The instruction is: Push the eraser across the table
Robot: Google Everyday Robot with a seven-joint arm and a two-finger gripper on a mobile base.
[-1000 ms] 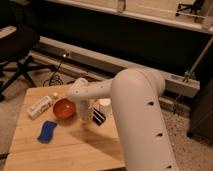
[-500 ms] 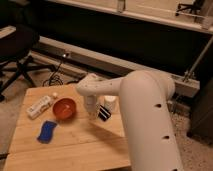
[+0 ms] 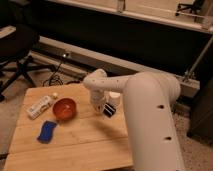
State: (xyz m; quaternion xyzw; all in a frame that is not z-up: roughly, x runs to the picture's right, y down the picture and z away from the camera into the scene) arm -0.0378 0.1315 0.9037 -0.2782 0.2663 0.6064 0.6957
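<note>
The table (image 3: 75, 150) is a small light wooden top with plank seams. My white arm comes in from the lower right and bends over the table's back right part. The gripper (image 3: 105, 106) hangs low over the wood, just right of the orange bowl (image 3: 64, 109). A short black piece (image 3: 109, 110) shows at the gripper's tip, touching the tabletop. It looks like the eraser.
A white bottle (image 3: 41, 105) lies at the table's left edge beside the bowl. A blue pad (image 3: 46, 131) lies in front of the bowl. An office chair (image 3: 15, 50) and floor cables (image 3: 60, 75) are behind the table.
The gripper and the black piece at its tip have slid to the right, away from the orange bowl. The bowl, bottle and blue pad have stayed put.
</note>
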